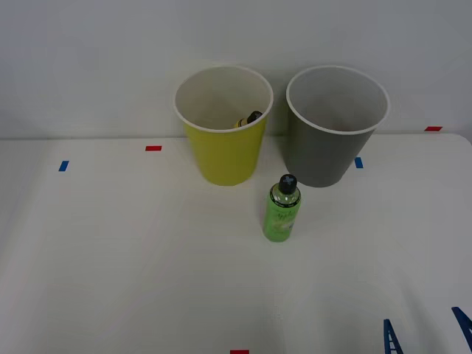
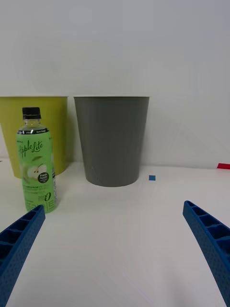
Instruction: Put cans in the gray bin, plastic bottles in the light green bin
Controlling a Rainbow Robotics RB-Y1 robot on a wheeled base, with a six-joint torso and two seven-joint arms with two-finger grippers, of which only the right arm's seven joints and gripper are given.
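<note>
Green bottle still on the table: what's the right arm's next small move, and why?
Probably shift toward the robot's left and forward to centre the open fingers on the green bottle. It stands upright, free, before the two bins, left of the right gripper. It belongs in the yellow-green bin, which already holds a dark-capped bottle.

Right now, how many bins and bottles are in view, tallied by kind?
Bins: 2, the light green bin and the gray bin
Plastic bottles: 2, the green bottle standing on the table and a dark-capped bottle inside the light green bin
Total: 4
</note>
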